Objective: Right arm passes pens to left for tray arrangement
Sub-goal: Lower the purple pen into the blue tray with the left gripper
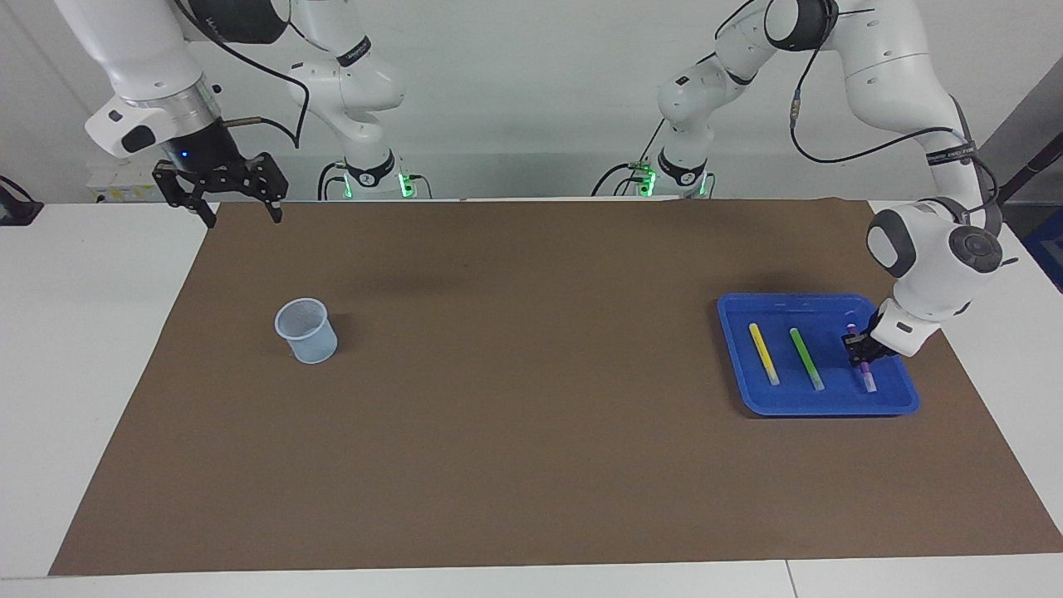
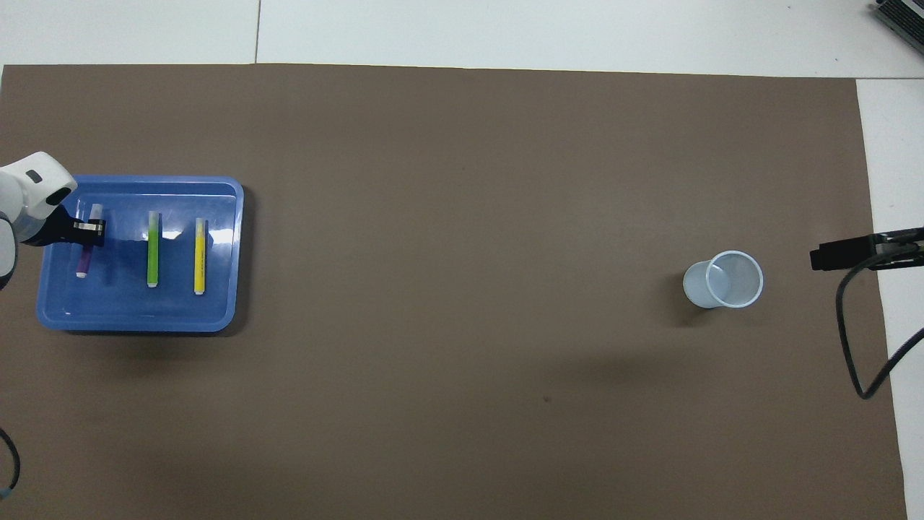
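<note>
One blue tray (image 1: 818,405) sits on the brown mat (image 1: 531,415) near the left arm's end of the table (image 1: 83,332); it holds three pens lying side by side, apart from one another: one yellow pen (image 1: 764,353), one green pen (image 1: 806,358) in the middle, and one purple pen (image 1: 864,368) closest to the table's end edge; the left pincer (image 1: 860,350) is down in the tray, its fingers set on either side of the purple pen, though I cannot tell whether they grip it; the right pincer (image 1: 237,203) hangs with fingers spread wide and empty high over the middle of the mat's side at the right arm's end; one pale translucent cup (image 1: 306,330) stands upright on the mat toward that end.
</note>
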Robot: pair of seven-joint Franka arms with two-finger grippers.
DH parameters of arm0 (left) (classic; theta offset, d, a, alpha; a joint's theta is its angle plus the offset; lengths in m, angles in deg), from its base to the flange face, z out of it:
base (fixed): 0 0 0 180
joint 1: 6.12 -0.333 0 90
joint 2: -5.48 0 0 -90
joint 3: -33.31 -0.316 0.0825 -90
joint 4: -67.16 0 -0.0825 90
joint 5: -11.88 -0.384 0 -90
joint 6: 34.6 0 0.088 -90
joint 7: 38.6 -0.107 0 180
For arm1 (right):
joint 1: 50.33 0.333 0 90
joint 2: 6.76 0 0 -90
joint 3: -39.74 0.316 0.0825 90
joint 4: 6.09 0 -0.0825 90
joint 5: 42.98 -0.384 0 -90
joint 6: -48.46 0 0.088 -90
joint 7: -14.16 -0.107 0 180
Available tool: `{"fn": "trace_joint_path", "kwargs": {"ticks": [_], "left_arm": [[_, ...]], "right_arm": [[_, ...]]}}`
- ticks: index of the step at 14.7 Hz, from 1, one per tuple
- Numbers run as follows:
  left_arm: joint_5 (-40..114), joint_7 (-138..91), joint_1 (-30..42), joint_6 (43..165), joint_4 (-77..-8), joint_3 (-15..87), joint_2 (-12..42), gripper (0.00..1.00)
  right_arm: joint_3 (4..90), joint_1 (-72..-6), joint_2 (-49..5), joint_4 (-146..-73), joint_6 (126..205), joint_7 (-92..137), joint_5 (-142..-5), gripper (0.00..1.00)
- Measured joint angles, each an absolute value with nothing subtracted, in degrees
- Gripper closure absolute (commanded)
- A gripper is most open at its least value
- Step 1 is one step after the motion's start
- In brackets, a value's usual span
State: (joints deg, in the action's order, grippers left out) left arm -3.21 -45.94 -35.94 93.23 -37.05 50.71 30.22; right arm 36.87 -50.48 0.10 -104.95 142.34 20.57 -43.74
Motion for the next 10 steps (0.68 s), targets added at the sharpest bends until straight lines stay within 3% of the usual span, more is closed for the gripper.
{"fn": "trace_joint_path", "kwargs": {"ticks": [2,3,4,10], "left_arm": [[-3.2,-46.4,-36.5,93.7,-37.1,50.7,30.6,0.95],[-3.2,-46.4,-36.6,93.8,-37.1,50.7,30.7,0.52],[-3.2,-46.4,-36.6,93.9,-37.1,50.7,30.8,0.01],[-3.2,-46.4,-36.6,93.6,-37.0,50.8,31.0,0.0]], "right_arm": [[36.9,-50.5,0.1,-104.7,141.6,20.6,-43.7,0.0],[36.9,-50.5,0.1,-104.6,141.2,20.5,-43.7,0.0],[36.9,-50.5,0.1,-104.5,140.8,20.3,-43.7,0.0],[36.9,-50.4,0.0,-104.4,139.5,19.0,-43.7,0.0]]}}
